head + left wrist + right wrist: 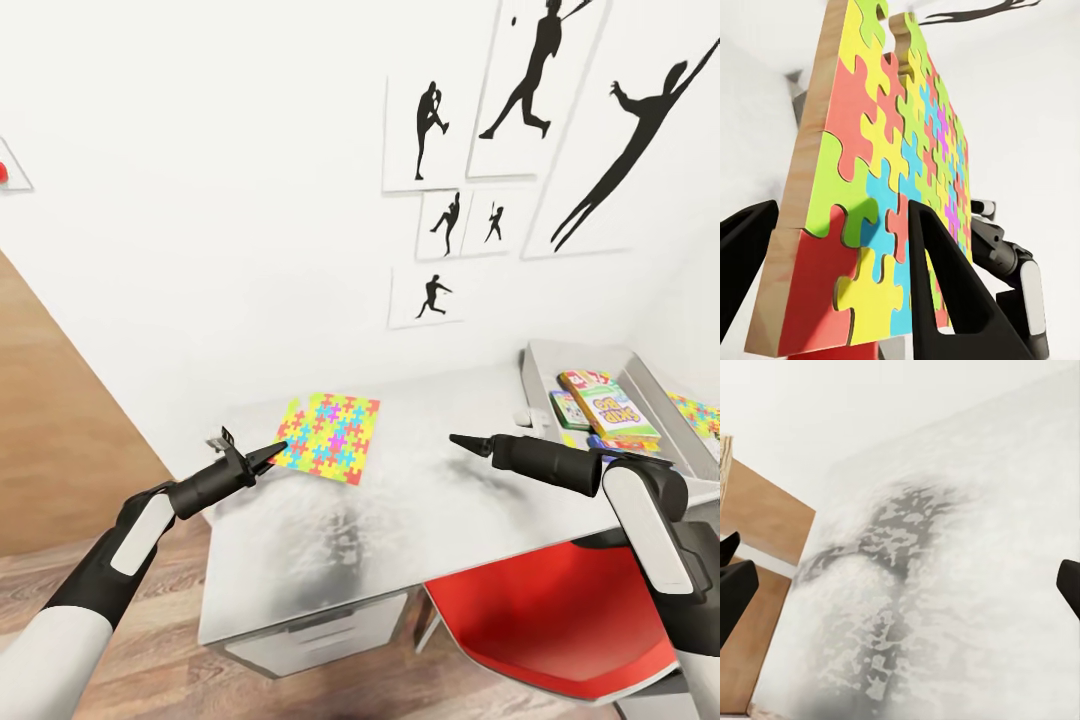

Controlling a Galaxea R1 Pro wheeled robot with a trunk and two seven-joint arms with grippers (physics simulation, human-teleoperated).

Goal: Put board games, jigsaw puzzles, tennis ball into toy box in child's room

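Left gripper (268,456) clamps jigsaw puzzle (330,436) by its near edge

Toy box (640,365) and second puzzle (697,412) run past the frame edge

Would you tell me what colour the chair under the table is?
Red; the chair shows best in the head view.

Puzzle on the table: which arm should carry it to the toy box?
Left. Its claw already straddles the puzzle's edge, while the right claw hangs empty over the table.
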